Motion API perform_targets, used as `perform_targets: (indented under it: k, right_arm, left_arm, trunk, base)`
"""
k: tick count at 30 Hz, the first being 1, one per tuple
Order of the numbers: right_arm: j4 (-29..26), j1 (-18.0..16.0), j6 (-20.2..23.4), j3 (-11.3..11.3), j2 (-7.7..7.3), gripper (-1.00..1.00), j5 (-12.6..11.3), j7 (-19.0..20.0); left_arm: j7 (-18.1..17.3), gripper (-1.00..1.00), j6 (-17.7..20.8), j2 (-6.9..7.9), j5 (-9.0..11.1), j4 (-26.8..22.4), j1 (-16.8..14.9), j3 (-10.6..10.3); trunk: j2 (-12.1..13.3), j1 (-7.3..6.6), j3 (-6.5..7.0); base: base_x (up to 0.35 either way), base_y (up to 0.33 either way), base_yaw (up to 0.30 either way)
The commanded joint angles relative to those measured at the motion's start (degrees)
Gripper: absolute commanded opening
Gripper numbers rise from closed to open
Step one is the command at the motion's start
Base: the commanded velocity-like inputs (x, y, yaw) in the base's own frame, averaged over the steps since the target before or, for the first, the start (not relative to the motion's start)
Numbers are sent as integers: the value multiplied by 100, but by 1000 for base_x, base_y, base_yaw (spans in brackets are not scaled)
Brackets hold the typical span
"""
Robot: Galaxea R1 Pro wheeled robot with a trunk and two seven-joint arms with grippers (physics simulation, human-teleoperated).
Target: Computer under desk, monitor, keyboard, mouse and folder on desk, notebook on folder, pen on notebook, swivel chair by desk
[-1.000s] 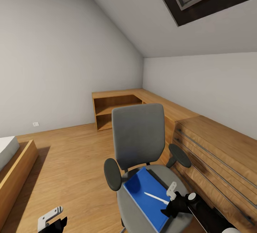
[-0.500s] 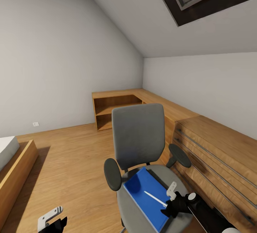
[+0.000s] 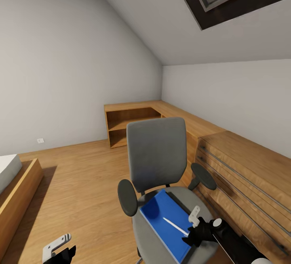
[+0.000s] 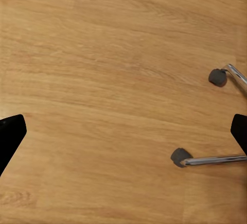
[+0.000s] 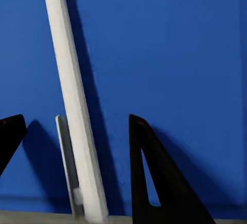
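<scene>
My right pincer (image 3: 193, 227) hangs low over the chair (image 3: 161, 163), jaws open and astride the near end of the pen (image 5: 72, 106), which lies on the folder (image 3: 167, 223) on the seat. Risk: the pen is thin and may roll or tip off the folder if one finger meets it first. My left pincer (image 3: 58, 250) is open wide over floor (image 4: 103, 80), idle.

Head camera looks forward and down across the bedroom, swivel chair (image 3: 161, 183) at six o'clock. Left wrist camera stares straight down at the floor (image 4: 103, 80). Right wrist camera sits very close over the folder (image 5: 170, 54), shared with the head view.
</scene>
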Motion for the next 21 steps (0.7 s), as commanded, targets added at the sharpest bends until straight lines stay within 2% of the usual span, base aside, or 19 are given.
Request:
perform_targets:
  k: [1, 6, 21]
  right_arm:
    - [4, 2, 6, 17, -6, -100, 141, 14]
    - [-7, 2, 7, 17, -8, -100, 138, 28]
    - [-38, 2, 7, 17, -15, -100, 141, 417]
  left_arm:
    - [51, 100, 5, 6, 51, -12, 0, -13]
    - [51, 100, 4, 6, 51, -12, 0, -13]
    - [50, 100, 5, 6, 51, -12, 0, -13]
  trunk:
    - [-2, 1, -6]
    - [-2, 1, -6]
    - [-2, 1, -6]
  base:
    - [0, 0, 0]
    - [0, 0, 0]
    - [0, 0, 0]
